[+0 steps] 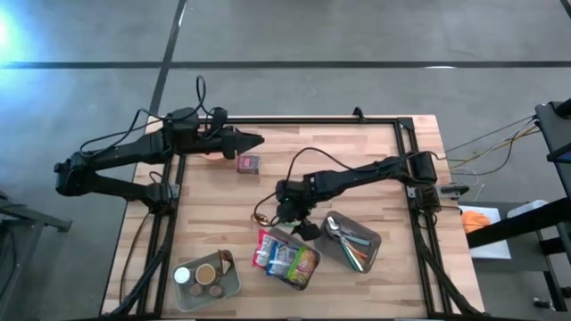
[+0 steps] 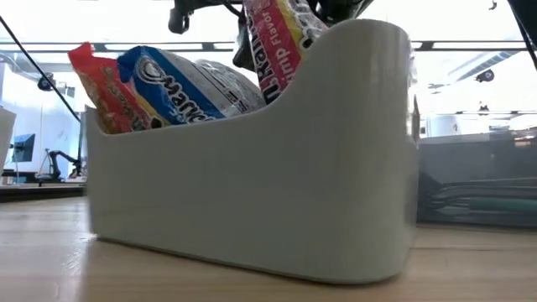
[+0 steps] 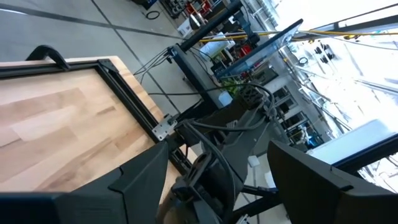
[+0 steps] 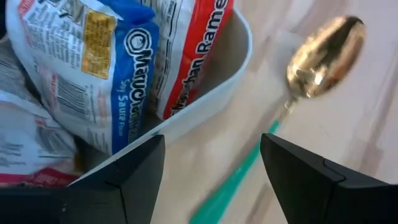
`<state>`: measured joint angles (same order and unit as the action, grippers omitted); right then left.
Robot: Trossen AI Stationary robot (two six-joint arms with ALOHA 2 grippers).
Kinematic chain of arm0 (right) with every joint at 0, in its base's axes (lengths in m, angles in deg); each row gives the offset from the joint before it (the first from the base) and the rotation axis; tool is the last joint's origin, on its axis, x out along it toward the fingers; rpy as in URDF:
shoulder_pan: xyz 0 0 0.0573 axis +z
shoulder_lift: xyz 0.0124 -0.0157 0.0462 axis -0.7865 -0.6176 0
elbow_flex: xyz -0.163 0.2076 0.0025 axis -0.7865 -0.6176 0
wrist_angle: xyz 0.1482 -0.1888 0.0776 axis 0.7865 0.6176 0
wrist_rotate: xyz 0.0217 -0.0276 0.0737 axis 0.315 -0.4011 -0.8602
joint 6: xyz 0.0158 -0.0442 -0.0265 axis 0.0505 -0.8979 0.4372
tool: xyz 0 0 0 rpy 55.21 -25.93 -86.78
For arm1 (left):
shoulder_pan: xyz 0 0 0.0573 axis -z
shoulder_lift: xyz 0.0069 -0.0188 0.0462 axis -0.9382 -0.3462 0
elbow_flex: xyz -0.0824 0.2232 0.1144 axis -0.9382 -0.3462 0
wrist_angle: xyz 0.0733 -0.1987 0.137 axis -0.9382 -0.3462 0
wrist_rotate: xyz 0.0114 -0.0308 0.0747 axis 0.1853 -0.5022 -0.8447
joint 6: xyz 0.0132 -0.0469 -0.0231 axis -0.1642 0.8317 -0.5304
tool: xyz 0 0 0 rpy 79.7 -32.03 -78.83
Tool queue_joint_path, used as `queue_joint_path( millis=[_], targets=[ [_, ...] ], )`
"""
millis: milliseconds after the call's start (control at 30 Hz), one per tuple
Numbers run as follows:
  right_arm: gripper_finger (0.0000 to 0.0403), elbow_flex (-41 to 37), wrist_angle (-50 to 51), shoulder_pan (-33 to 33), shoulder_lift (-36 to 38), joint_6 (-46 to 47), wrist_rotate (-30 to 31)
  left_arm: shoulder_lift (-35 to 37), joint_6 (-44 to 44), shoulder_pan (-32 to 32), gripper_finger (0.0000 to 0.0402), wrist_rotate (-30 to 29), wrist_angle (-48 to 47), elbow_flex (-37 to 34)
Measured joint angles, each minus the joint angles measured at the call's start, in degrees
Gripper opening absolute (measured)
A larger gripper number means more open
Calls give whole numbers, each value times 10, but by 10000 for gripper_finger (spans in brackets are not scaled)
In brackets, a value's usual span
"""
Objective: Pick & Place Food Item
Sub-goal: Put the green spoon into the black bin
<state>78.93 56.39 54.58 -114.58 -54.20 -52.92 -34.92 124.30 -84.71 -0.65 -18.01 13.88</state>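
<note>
Several ramen packets (image 1: 285, 259) stand in a white bin (image 2: 252, 193) near the table's front middle; the right wrist view shows a blue one (image 4: 93, 68) and a red one (image 4: 193, 56). My right gripper (image 1: 302, 223) hangs open just above the bin's far rim (image 4: 211, 109), slanting down, with nothing between its fingers (image 4: 211, 146). A small maroon box (image 1: 248, 163) lies flat on the table at the far left. My left gripper (image 1: 257, 140) waits open above the table's far left edge, pointing level toward the right (image 3: 217, 155).
A clear tray (image 1: 370, 254) right of the bin holds spoons (image 1: 335, 227) and green-handled utensils; one spoon (image 4: 323, 56) lies beside my right fingers. A grey bin (image 1: 234, 287) with cups sits at the front left. A small brown object (image 1: 261, 217) lies left of my right gripper.
</note>
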Motion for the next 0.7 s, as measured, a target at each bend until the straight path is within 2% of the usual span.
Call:
queue_joint_path(
  millis=[167,300,467,533,633,700],
  targets=[
    [262,3,-9,6,-2,1,-14,0,-2,0,278,0,-2,0],
    [262,2,-28,9,-2,22,-51,0,-11,0,278,0,-2,0],
    [262,-1,-61,18,-2,51,-52,0,-12,0,278,0,-3,0],
    [262,-1,-74,20,-2,58,-39,0,-12,0,278,0,-3,0],
    [262,-2,-75,21,-2,60,19,0,-11,0,278,0,-3,0],
    [262,-3,-75,16,-4,64,27,0,-10,0,278,0,-3,0]
  ],
)
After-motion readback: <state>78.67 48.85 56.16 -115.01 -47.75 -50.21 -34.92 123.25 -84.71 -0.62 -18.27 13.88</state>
